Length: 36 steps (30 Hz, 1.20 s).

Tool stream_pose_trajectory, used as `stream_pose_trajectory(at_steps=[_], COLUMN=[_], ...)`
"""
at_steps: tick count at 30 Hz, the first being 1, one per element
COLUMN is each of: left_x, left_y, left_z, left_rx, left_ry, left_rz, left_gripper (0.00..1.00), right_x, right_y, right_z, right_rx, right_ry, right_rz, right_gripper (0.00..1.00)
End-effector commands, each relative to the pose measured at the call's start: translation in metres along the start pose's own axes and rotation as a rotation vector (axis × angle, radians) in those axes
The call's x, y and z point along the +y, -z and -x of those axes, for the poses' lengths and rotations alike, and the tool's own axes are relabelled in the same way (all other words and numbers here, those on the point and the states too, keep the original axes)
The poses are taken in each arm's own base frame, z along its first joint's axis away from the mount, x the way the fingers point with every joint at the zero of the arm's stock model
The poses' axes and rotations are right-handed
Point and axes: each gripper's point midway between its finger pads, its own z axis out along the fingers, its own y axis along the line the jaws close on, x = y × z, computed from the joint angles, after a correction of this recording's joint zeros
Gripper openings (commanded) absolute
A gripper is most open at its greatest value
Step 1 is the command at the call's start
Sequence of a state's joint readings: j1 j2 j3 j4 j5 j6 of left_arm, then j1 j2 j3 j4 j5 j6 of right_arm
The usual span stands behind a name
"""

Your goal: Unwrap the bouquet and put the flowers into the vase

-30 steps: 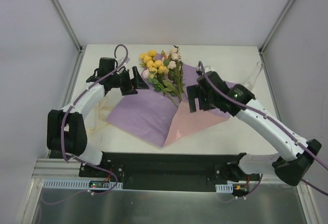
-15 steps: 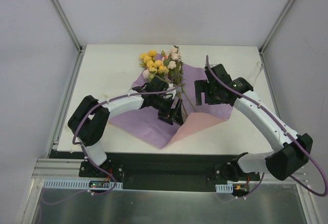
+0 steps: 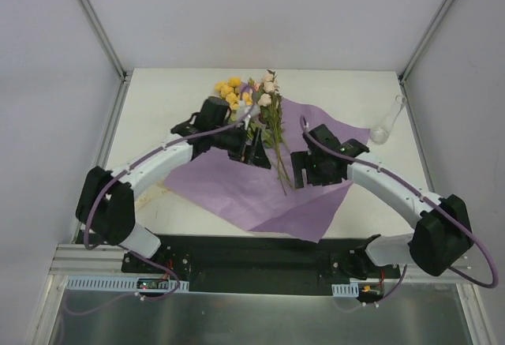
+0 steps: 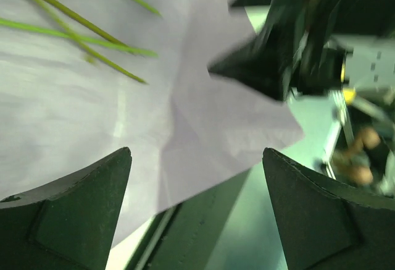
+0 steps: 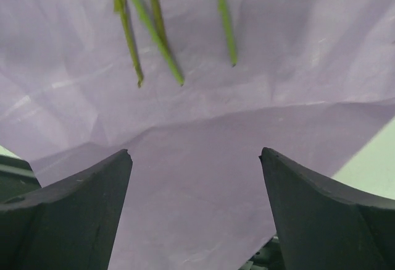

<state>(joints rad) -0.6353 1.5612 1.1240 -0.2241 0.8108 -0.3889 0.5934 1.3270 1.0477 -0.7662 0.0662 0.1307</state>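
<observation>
Locate the white table [image 3: 158, 100]: a purple paper sheet [image 3: 237, 183] lies spread across its middle, with one corner reaching the near edge. The flowers [image 3: 264, 100] lie with their stems on the sheet and their blooms at its far edge. You will find the clear vase [image 3: 385, 128] standing directly on the table near the right edge, apart from the sheet.
</observation>
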Motion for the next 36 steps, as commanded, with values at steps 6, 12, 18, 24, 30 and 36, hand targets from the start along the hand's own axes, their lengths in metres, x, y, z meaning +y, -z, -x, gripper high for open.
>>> stream_pose_trajectory(at_steps=[6, 12, 18, 24, 30, 36], left_x=[0.073, 0.085, 0.097, 0.11, 0.124, 0.134], left_y=[0.068, 0.047, 0.019, -0.031, -0.055, -0.066], left_z=[0.061, 0.072, 0.093, 0.116, 0.124, 0.106], left_rx=[-0.286, -0.253, -0.208, -0.131, -0.092, -0.032], left_ry=[0.211, 0.294, 0.217, 0.169, 0.129, 0.166], left_rz=[0.188, 0.182, 0.339, 0.41, 0.509, 0.568], left_gripper=[0.77, 0.7, 0.61, 0.44, 0.35, 0.44], right_x=[0.039, 0.025, 0.006, -0.017, -0.032, -0.027], right_y=[-0.044, -0.025, 0.009, 0.047, 0.049, 0.045], right_z=[-0.091, -0.062, -0.029, -0.011, -0.02, -0.024], right_rx=[0.117, -0.029, -0.2, -0.384, -0.394, -0.388], right_ry=[-0.027, -0.003, -0.034, -0.064, -0.066, -0.065], right_rz=[0.12, 0.056, 0.094, 0.114, 0.079, 0.116], right_gripper=[0.59, 0.59, 0.57, 0.57, 0.58, 0.61])
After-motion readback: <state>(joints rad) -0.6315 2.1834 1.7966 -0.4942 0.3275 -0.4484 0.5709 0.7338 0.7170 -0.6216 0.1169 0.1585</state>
